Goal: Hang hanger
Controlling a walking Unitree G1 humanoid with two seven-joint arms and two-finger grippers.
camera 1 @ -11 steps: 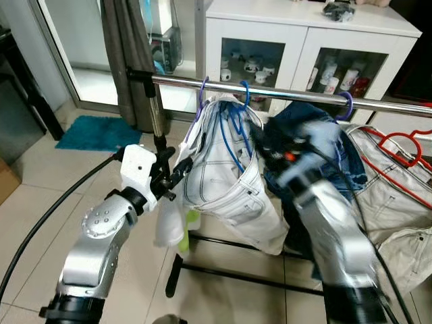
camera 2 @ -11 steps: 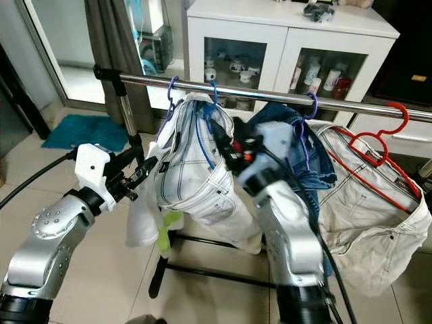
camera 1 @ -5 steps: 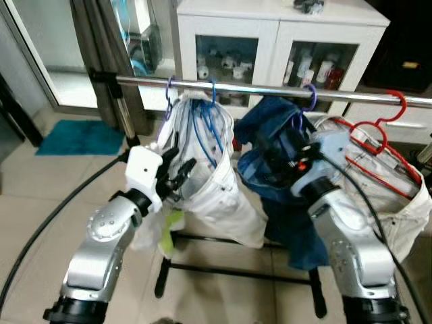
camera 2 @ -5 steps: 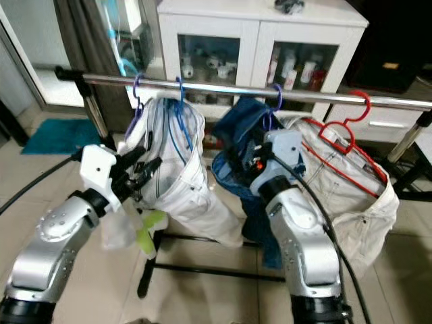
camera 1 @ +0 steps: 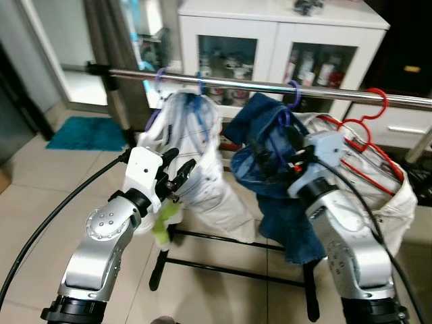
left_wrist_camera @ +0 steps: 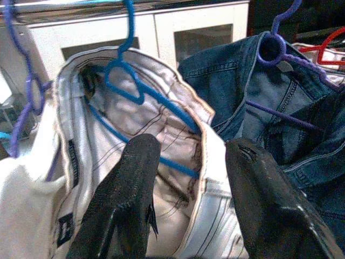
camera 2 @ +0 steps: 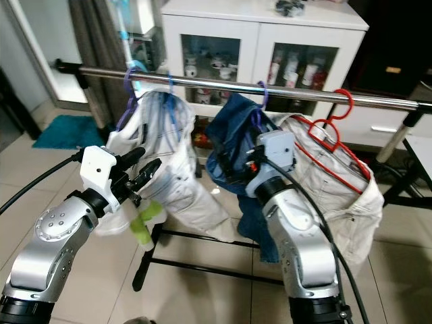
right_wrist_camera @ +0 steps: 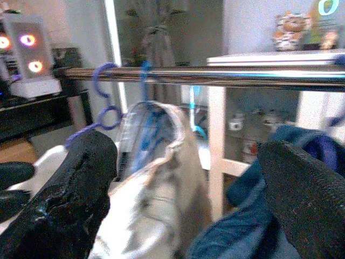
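A silver rail [camera 1: 243, 84] carries several hangers. A purple hanger [camera 1: 160, 73] holds a white garment and a blue hanger [left_wrist_camera: 126, 81] holds white trousers [camera 1: 206, 155]. Another purple hanger [camera 1: 291, 92] holds blue jeans [camera 1: 291, 229], and a red hanger [camera 1: 364, 125] holds cream trousers [camera 1: 385, 182]. My left gripper [camera 1: 177, 177] is open just before the white trousers, with nothing between its fingers [left_wrist_camera: 135, 178]. My right gripper [camera 1: 268, 154] is open against the upper part of the jeans, below the rail, and holds nothing.
A white glass-door cabinet [camera 1: 283, 40] stands behind the rail. A grey curtain [camera 1: 115, 40] and a teal mat [camera 1: 81, 131] are at the back left. The rack's black base bars [camera 1: 223, 270] cross the tiled floor. A yellow-green item [camera 1: 162, 226] hangs below the white trousers.
The whole view has shifted, so the camera moved. The right arm, blurred a second ago near the blue hanger, is now steady at the jeans. The left arm keeps much the same pose.
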